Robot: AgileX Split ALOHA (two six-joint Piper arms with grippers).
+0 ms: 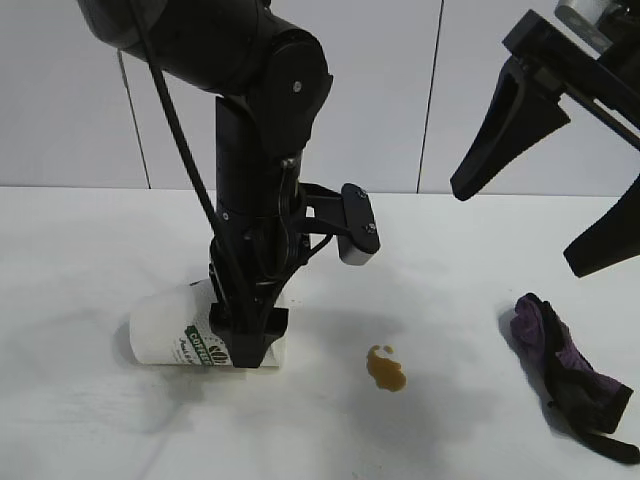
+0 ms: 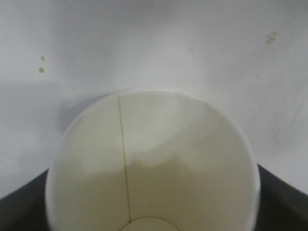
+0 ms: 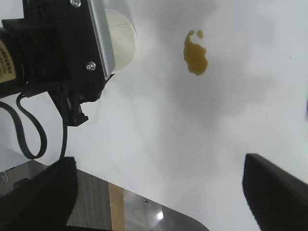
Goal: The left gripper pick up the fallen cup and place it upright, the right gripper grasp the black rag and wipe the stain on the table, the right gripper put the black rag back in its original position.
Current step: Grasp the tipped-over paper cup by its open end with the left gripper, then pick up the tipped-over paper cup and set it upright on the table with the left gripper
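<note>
The white cup (image 1: 170, 335) with a green logo band lies on its side at the table's front left. My left gripper (image 1: 245, 345) reaches straight down over its mouth end. In the left wrist view the cup's open mouth (image 2: 154, 163) fills the frame, with a black finger (image 2: 19, 207) pressed against each side of its rim. The brown stain (image 1: 386, 368) sits mid-table, right of the cup, and shows as a stain (image 3: 195, 54) in the right wrist view too. The black rag (image 1: 570, 370) lies bundled at the front right. My right gripper (image 1: 521, 229) hangs open high above the rag, holding nothing.
A black camera module (image 1: 358, 225) juts from the left arm toward the stain. The table's edge (image 3: 144, 195) with floor beyond shows between the right gripper's fingers. Tiny brown specks (image 2: 42, 70) dot the table beyond the cup. White wall panels stand behind.
</note>
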